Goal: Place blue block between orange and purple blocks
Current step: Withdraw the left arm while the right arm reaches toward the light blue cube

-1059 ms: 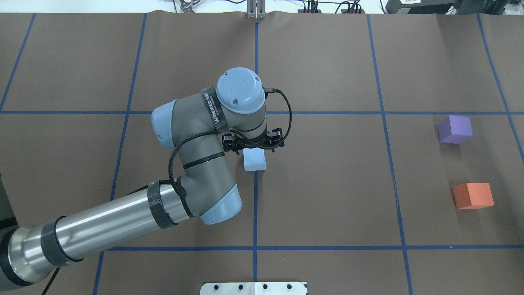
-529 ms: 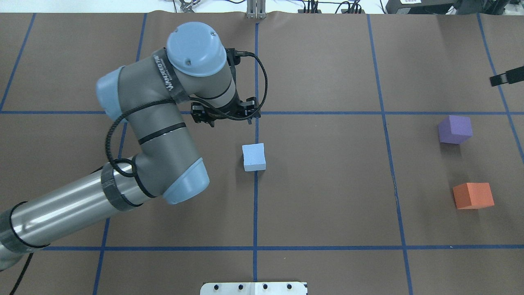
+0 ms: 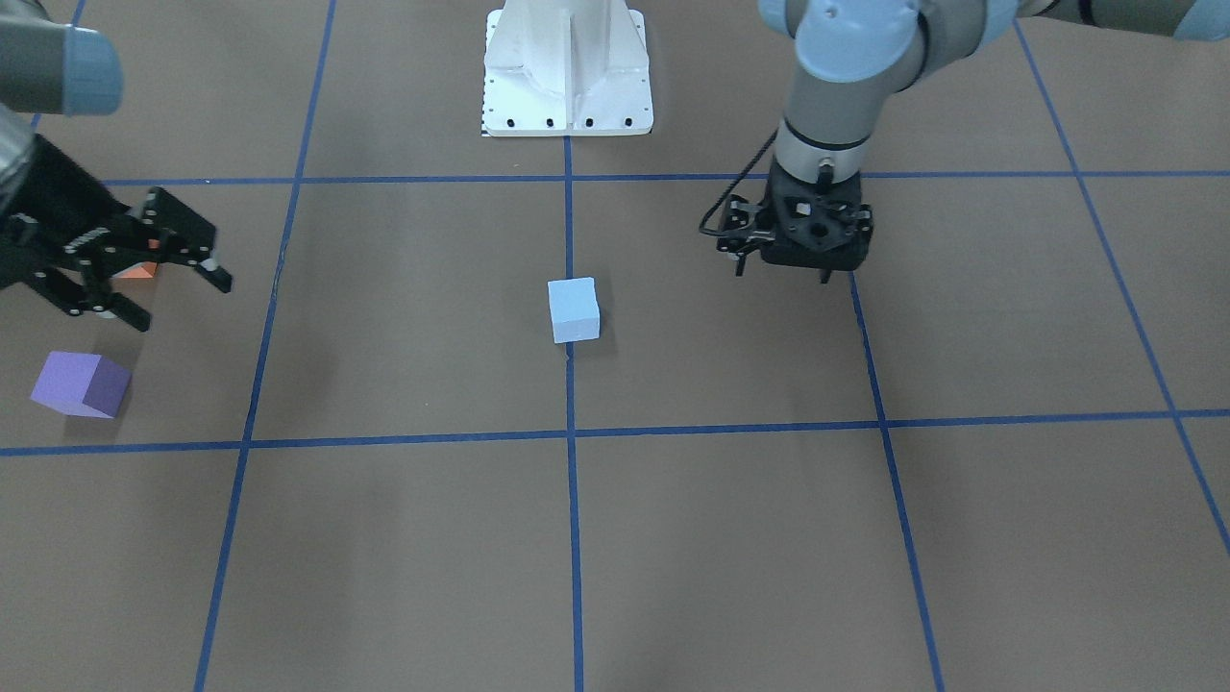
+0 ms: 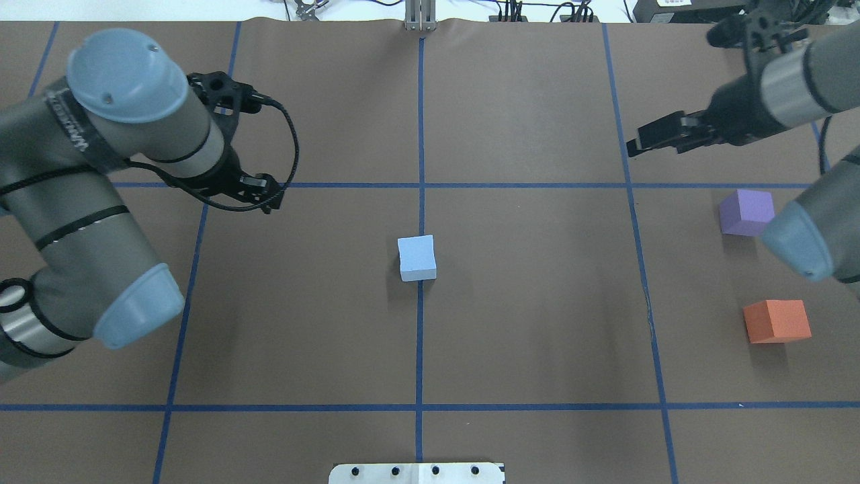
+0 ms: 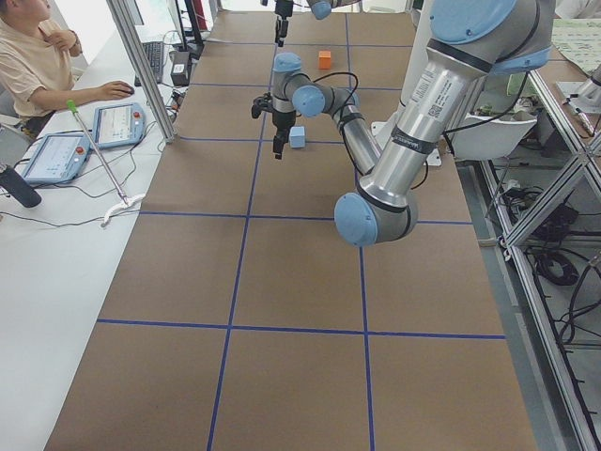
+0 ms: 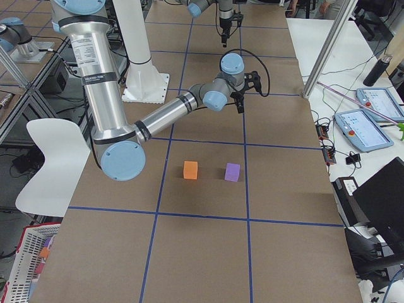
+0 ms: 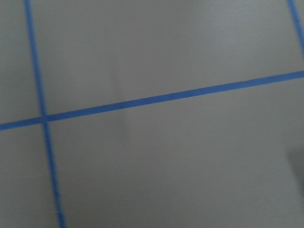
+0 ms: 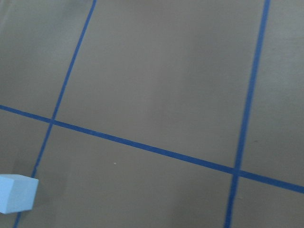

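Note:
The light blue block (image 4: pixel 416 257) sits alone on the brown table at the centre grid line; it also shows in the front view (image 3: pixel 574 309) and the right wrist view (image 8: pixel 16 192). The purple block (image 4: pixel 746 212) and the orange block (image 4: pixel 776 320) stand apart at the right side. My left gripper (image 3: pixel 783 272) is open and empty, hovering well to the left of the blue block. My right gripper (image 3: pixel 187 308) is open and empty, above the table near the purple block (image 3: pixel 79 383). It partly hides the orange block (image 3: pixel 141 272) in the front view.
Blue tape lines (image 4: pixel 420 336) divide the brown table into squares. The white robot base plate (image 3: pixel 567 67) is at the near edge. An operator (image 5: pixel 38 56) sits with tablets beside the table's far side.
My left arm has pulled away from the blue block, up and to the left, leaving it on the table. My right arm has come in from the right above the purple block.

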`<state>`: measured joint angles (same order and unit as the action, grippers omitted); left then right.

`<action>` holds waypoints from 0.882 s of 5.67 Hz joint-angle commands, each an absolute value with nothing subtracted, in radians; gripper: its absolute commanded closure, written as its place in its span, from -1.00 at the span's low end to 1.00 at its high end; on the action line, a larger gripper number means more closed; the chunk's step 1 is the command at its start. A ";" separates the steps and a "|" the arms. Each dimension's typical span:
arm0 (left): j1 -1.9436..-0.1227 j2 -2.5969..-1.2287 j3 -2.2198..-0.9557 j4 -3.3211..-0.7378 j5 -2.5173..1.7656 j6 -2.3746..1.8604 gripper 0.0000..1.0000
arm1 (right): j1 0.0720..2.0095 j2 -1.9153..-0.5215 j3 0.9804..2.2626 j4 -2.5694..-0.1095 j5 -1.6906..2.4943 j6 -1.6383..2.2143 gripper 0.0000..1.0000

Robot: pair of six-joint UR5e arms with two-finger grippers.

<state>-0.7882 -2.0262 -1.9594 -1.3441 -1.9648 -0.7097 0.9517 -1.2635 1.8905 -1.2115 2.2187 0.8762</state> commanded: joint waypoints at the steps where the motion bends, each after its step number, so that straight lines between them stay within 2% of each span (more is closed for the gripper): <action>1: -0.965 -1.857 -1.983 -1.341 -2.101 -0.393 -1.00 | 0.753 -1.027 1.899 -1.529 2.026 0.980 -0.99; 2: -1.074 -1.748 -1.968 -1.338 -2.176 -0.201 -1.00 | 0.677 -0.981 1.899 -1.578 1.969 1.047 -0.99; 3: -1.251 -1.680 -1.892 -1.345 -2.213 0.024 -1.00 | 0.569 -0.932 1.888 -1.635 1.862 1.128 -0.99; 4: -1.423 -1.677 -1.771 -1.342 -2.291 0.281 -1.00 | 0.473 -0.875 1.861 -1.685 1.756 1.188 -0.99; 5: -1.499 -1.678 -1.699 -1.341 -2.287 0.398 -1.00 | 0.401 -0.836 1.771 -1.678 1.685 1.219 -0.99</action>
